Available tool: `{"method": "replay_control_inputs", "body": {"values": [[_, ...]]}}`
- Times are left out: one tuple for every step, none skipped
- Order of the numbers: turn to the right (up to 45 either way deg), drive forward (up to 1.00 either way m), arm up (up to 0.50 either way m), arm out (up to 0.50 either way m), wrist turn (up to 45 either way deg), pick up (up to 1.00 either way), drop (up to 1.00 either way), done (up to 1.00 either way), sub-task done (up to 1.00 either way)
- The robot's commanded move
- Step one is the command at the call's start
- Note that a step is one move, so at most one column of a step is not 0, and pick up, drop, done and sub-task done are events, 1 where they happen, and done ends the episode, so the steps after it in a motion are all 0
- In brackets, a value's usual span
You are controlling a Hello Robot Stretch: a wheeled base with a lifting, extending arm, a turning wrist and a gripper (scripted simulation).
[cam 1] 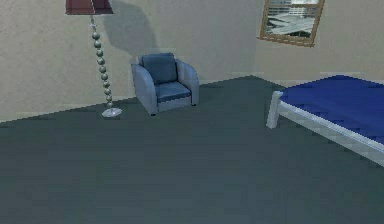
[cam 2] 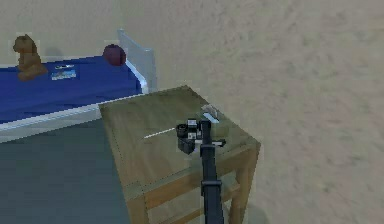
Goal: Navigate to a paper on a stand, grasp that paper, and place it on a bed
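**A:** Looking ahead first, what's cut off?

**B:** The lamp [cam 1: 100, 65] loses its shade's top at the upper edge. The bed [cam 1: 335, 105] runs off the right, and a framed picture [cam 1: 292, 22] is clipped at the top. A chair [cam 1: 166, 82] sits whole by the wall.

**A:** And to the side?

**B:** The arm [cam 2: 210, 180] rises from the bottom edge over a wooden surface [cam 2: 140, 125], fingers [cam 2: 181, 133] pointing left. A thin pale streak [cam 2: 158, 133] lies by them, perhaps the paper, but it is too slight to tell. Whether the fingers are spread or pressed together, or holding anything, I cannot tell. Beyond, the bed carries a bear [cam 2: 28, 55].
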Motion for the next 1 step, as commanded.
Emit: {"method": "replay_control_inputs", "body": {"values": [[0.0, 0.0, 0.1, 0.0, 0.0, 0.0, 0.0, 0.0, 0.0]]}}
